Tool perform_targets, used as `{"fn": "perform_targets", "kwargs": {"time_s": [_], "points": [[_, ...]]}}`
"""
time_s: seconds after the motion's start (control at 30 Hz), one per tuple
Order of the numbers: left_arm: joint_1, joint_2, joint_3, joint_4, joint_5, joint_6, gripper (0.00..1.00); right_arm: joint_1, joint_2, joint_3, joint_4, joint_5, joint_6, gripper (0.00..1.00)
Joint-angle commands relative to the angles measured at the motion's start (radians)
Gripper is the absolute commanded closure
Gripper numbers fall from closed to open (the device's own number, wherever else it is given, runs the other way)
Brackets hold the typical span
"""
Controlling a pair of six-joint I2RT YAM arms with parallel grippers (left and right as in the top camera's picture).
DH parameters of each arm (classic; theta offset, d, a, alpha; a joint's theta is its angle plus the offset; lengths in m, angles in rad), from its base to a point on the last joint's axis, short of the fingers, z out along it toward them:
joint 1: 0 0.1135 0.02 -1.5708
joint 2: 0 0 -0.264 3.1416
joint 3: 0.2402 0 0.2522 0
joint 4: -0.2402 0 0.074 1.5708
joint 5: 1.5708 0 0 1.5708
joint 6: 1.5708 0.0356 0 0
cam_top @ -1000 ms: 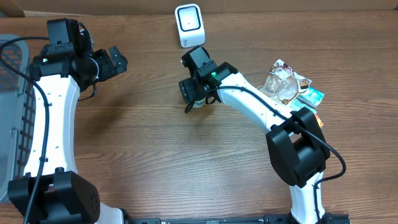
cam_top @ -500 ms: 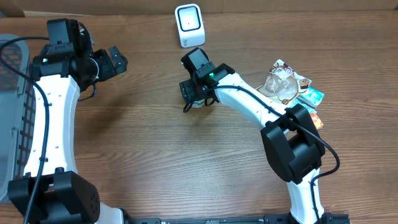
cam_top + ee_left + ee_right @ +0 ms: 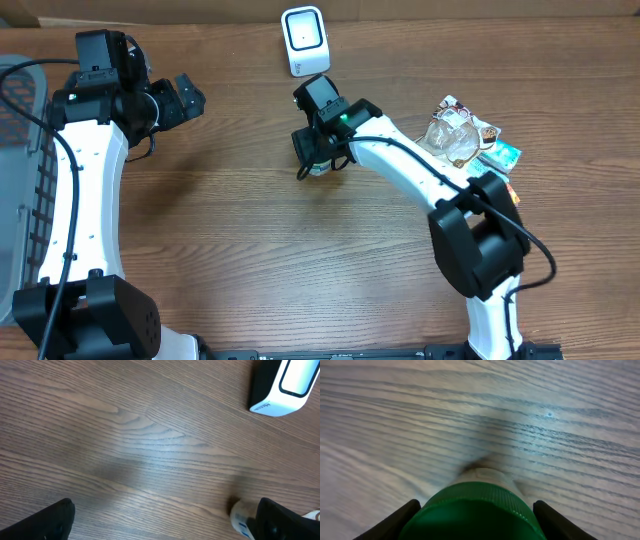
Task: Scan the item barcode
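Jaws of the right gripper [image 3: 315,152] straddle the green-capped bottle [image 3: 475,507], upright on the table [image 3: 250,230] near the scanner [image 3: 305,40]; whether they grip it, I can't tell. The left gripper [image 3: 186,97] gapes wide, holding nothing.

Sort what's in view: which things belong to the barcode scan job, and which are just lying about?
In the job:
- green-capped bottle
- white scanner
- right end effector, straddling the bottle's cap

Lying about:
- snack packets, piled at the right
- grey basket, at the left edge
- left end effector, open, holding nothing
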Motion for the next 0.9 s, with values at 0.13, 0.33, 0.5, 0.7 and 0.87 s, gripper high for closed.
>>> {"fn": "perform_targets", "kwargs": {"time_s": [0.13, 0.33, 0.5, 0.7, 0.87], "points": [[0.002, 0.003, 0.006, 0.002, -0.006, -0.003, 0.00, -0.045, -0.201, 0.028, 0.004, -0.261, -0.053, 0.41], [0.002, 0.003, 0.006, 0.002, -0.006, -0.003, 0.00, -0.153, -0.255, 0.028, 0.007, -0.836, -0.193, 0.42], [0.002, 0.003, 0.006, 0.002, -0.006, -0.003, 0.00, -0.290, -0.259, 0.028, 0.034, -1.318, -0.259, 0.41], [0.002, 0.003, 0.006, 0.002, -0.006, -0.003, 0.00, -0.406, -0.259, 0.028, 0.067, -1.540, -0.259, 0.41], [0.002, 0.003, 0.006, 0.002, -0.006, -0.003, 0.00, -0.454, -0.259, 0.028, 0.067, -1.572, -0.236, 0.41]]}}
